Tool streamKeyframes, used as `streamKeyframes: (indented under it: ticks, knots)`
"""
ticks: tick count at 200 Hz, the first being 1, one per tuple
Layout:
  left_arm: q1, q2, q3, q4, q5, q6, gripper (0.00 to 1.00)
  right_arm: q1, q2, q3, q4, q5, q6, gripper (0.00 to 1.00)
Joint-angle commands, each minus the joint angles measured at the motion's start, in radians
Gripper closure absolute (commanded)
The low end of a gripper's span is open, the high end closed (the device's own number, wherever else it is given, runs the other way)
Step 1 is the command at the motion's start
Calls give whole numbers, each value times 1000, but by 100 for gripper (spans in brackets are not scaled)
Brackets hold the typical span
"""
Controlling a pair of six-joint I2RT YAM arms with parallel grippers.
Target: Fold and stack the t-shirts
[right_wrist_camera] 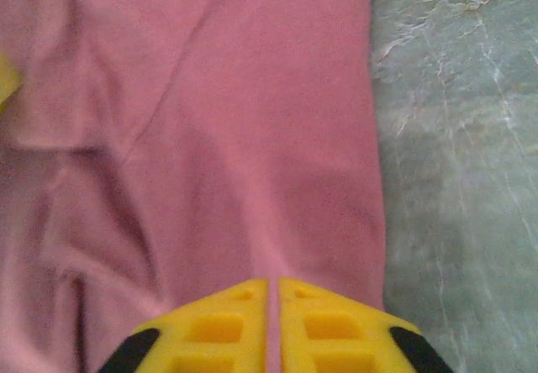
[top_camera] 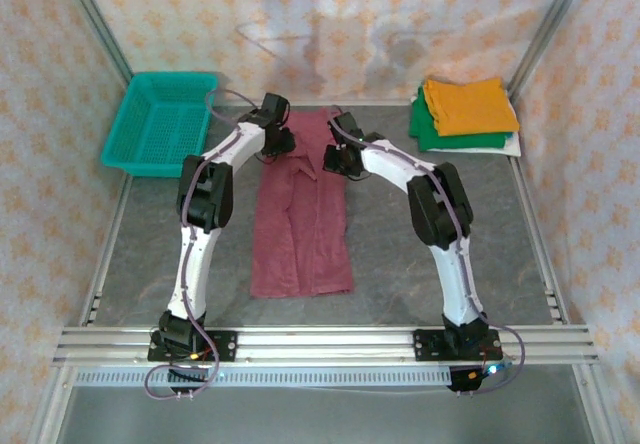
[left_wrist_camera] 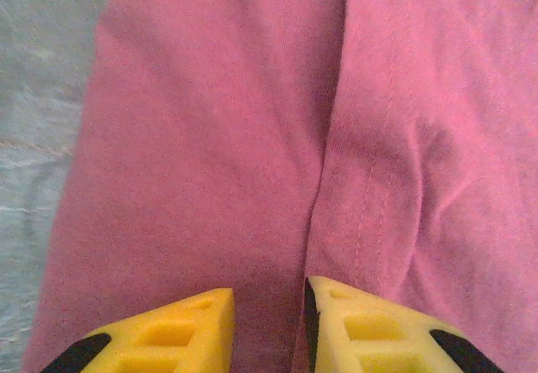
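Observation:
A maroon t-shirt (top_camera: 300,234) lies as a long narrow strip down the middle of the grey table (top_camera: 418,260). Both grippers press on its far end. My left gripper (top_camera: 283,146) (left_wrist_camera: 269,293) has its yellow fingers a little apart, with the maroon cloth (left_wrist_camera: 210,138) lying flat beneath them. My right gripper (top_camera: 335,161) (right_wrist_camera: 274,282) is shut on a thin ridge of the maroon cloth (right_wrist_camera: 252,138), close to the shirt's right edge. No lettering shows. At the back right, a folded orange t-shirt (top_camera: 465,104) rests on a green one (top_camera: 440,136) and a white one (top_camera: 512,144).
A teal mesh basket (top_camera: 160,122) stands at the back left. Bare grey table (right_wrist_camera: 454,138) lies right of the shirt, and more bare table (left_wrist_camera: 34,138) on its left. Patterned walls and metal rails bound the workspace on all sides.

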Motion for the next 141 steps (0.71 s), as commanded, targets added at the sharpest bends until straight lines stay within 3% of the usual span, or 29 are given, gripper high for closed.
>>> streamKeyframes:
  ticks: [1, 54, 114, 141]
  knots:
    - [-27, 40, 16, -9, 21, -45, 72, -44, 95, 111, -62, 47, 21, 91]
    - [-39, 100, 50, 28, 46, -103, 72, -96, 211, 197, -74, 74, 61, 92]
    - [-49, 370, 524, -79, 135, -103, 73, -132, 243, 244, -71, 98, 80, 91]
    - [-47, 383, 550, -82, 123, -127, 74, -151, 284, 317, -102, 117, 71, 91]
